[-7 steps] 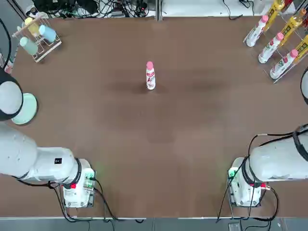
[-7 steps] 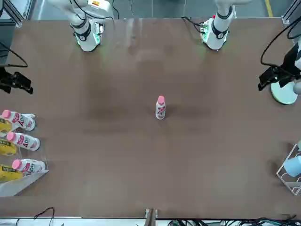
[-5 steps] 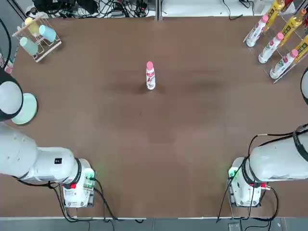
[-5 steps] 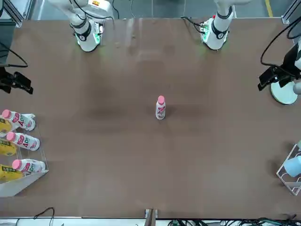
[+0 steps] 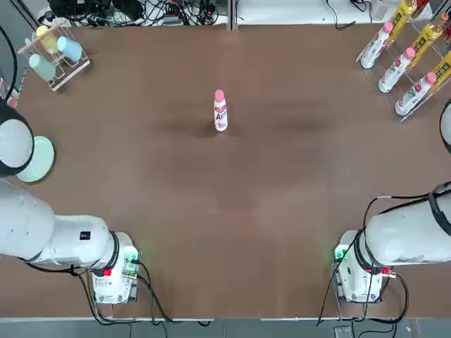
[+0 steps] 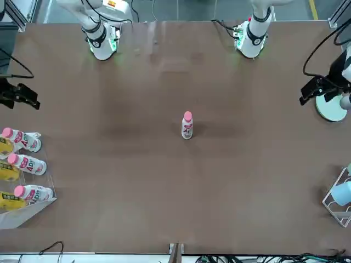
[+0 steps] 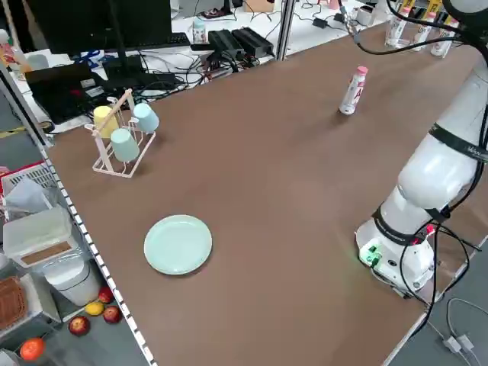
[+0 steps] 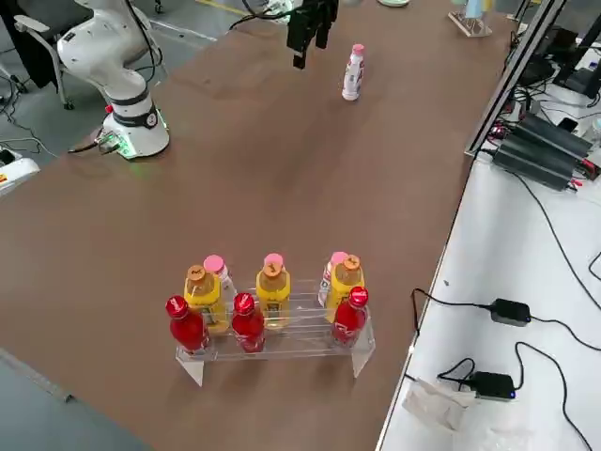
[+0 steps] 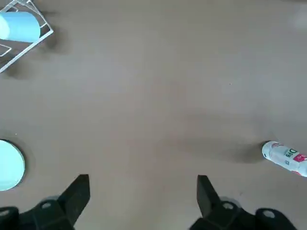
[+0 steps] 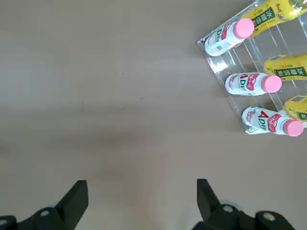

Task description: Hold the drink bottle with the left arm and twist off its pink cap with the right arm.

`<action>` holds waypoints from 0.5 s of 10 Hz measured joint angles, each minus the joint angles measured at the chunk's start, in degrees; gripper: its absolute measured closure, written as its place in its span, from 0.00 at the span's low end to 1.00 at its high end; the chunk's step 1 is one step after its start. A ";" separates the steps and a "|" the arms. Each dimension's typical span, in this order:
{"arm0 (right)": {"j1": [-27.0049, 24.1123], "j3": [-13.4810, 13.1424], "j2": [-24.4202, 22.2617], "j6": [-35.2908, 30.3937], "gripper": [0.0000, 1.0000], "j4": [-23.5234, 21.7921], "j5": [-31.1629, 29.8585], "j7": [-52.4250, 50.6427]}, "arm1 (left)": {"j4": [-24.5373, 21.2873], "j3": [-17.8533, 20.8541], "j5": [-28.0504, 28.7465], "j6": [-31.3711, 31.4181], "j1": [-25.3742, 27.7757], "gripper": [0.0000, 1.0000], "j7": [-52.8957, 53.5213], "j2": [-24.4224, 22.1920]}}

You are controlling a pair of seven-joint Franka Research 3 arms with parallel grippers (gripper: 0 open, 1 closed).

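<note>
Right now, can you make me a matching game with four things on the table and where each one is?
Things:
1. drink bottle
2. green plate
3. cup rack
4. clear bottle rack

Places (top view):
A. far right corner of the table
B. standing alone in the middle, toward the far side
C. far left corner of the table
D. left edge, beside the left arm

Pairs: 1-B, 2-D, 3-C, 4-A
</note>
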 joint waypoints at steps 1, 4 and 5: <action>0.38 0.14 0.04 -0.05 0.00 0.00 0.07 0.00 | 0.00 0.00 -0.66 0.00 0.03 0.01 0.00 0.00; 2.42 0.40 0.42 -0.03 0.00 0.00 0.15 0.00 | 0.02 0.11 -4.54 0.00 0.05 0.02 -9.46 -0.01; 3.38 0.43 0.61 -0.01 0.00 0.00 0.16 0.02 | 0.02 0.00 -4.83 0.00 0.01 0.01 -14.76 -0.02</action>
